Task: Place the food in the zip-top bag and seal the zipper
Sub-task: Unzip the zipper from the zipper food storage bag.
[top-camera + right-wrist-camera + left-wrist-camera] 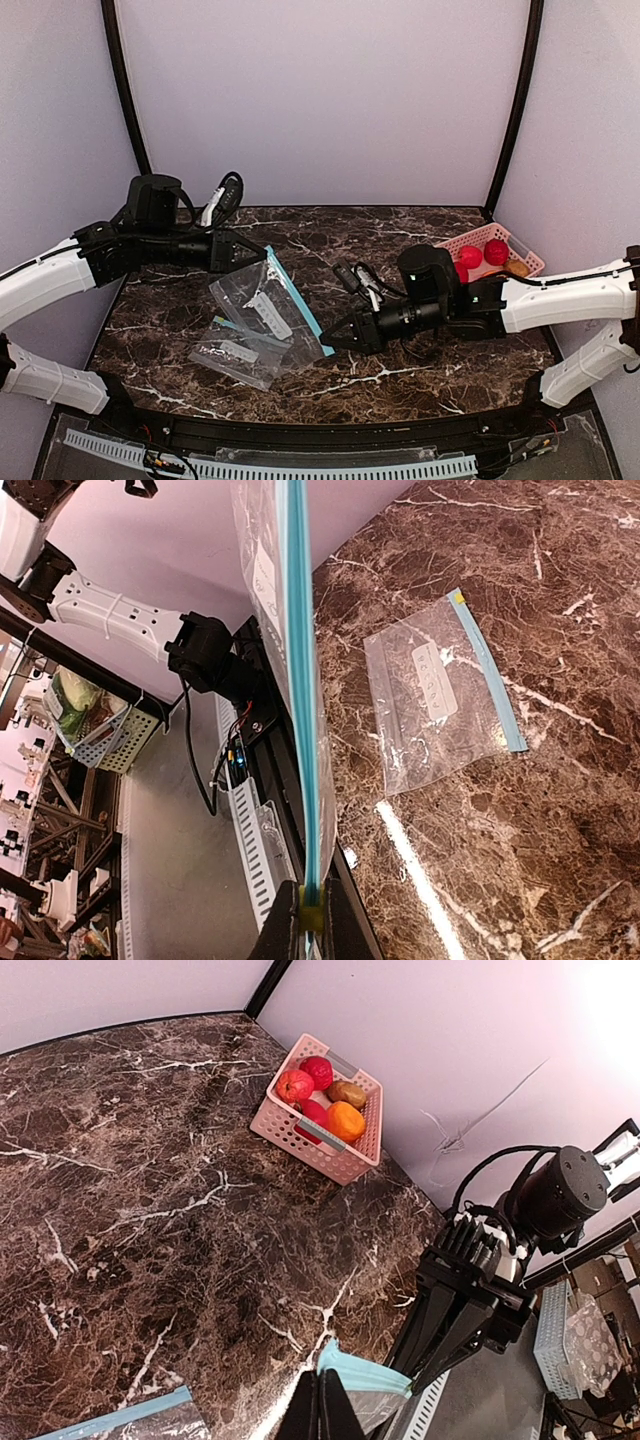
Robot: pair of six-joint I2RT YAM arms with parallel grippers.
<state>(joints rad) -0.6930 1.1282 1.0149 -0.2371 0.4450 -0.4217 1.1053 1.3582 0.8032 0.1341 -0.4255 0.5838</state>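
We see the zip-top bag (pixel 250 295) held at left centre of the top view, its teal zipper (pixel 298 300) stretched straight between both tools. The left tool (pixel 260 257) is clamped on the zipper's far end; in the left wrist view its fingers are pinched together with a teal corner sticking out. The right tool (pixel 330 343) is clamped on the near end; in the right wrist view the strip runs straight up from its closed fingertips, with clear film and the white label on the strip's left. We can't tell whether the zipper is open or sealed. The food (pixel 345 1120), three red pieces, one brown and one orange, all sits in the pink slatted basket (pixel 310 1145) at the upper right of the marble counter (pixel 420 370), well apart from the bag. A second clear bag (pixel 235 352) lies flat on the counter, lower left of the held one.
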